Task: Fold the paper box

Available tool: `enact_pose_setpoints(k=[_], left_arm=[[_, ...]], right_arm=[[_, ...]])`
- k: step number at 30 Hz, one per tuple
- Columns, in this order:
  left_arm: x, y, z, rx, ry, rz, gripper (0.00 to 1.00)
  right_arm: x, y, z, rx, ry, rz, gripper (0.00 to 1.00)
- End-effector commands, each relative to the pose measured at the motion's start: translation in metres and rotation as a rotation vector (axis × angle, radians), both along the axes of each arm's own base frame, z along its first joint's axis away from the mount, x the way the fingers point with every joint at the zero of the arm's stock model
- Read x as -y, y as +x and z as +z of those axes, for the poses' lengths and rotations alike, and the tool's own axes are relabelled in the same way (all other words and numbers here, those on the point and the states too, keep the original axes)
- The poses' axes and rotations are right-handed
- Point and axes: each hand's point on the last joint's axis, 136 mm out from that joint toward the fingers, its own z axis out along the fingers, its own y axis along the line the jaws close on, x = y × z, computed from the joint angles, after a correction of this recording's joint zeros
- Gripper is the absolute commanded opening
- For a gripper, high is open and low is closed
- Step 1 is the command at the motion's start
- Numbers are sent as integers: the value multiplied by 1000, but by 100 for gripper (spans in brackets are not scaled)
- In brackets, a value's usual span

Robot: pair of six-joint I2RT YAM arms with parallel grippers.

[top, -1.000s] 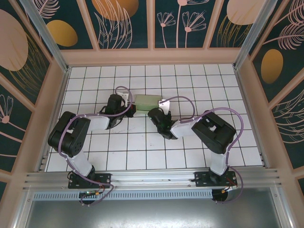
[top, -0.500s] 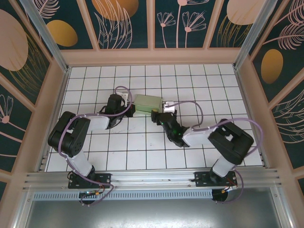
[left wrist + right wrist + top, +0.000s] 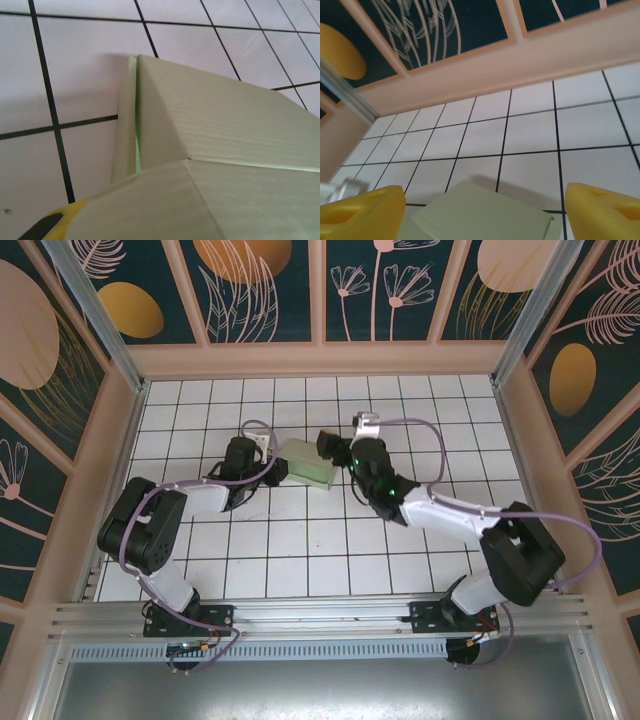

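The paper box (image 3: 308,466) is a pale mint-green flat rectangular box lying skewed on the tiled floor mid-table. My left gripper (image 3: 272,468) sits at its left end. In the left wrist view the paper box (image 3: 225,140) covers the jaws, and one yellow finger (image 3: 55,222) peeks out far to the lower left, set partly open. My right gripper (image 3: 340,442) hovers at the box's far right end, open. In the right wrist view its yellow fingers (image 3: 360,210) stand wide apart, with the paper box (image 3: 480,215) low between them and touching neither.
The tiled floor (image 3: 300,550) is fenced by peach walls with dark patterned panels (image 3: 320,350). The back wall (image 3: 510,65) stands a couple of tiles beyond the right gripper. Purple cables loop off both arms.
The right arm stretched out and swung from the box's near side to its far right end. The box turned, its right end now nearer. The left arm stayed still.
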Motion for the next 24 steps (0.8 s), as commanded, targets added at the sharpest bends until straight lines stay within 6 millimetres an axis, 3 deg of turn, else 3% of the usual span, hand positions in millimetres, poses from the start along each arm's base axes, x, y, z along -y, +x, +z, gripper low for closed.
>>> enact_pose_setpoints(k=[1,7,11,12,15,16,17,21,24], left_arm=[[-1,-3,16,37,-8,-8,33],[-9,-17,19,52,0,-2,38],[-18,-41,27,107,-46,5,44],[-21,-48,30,132,-61,7,48],[-30,-65,51,219,-107,23,81],[-32,-69,59,242,-114,28,83],[-35,-70,69,268,-121,38,90],[-51,-59,96,301,-138,154,94],[-59,-36,103,256,-146,225,99]], right_arm=[[-7,8,-55,-240,12,11,84],[-20,19,-90,-347,-39,10,84],[-17,20,-107,-397,-14,6,84],[-17,20,-111,-412,-5,6,84],[-16,20,-121,-439,0,13,84],[-17,20,-123,-443,-2,16,84],[-17,19,-126,-449,-6,18,84],[-14,16,-141,-471,-31,16,84],[-11,12,-156,-489,-55,19,84]])
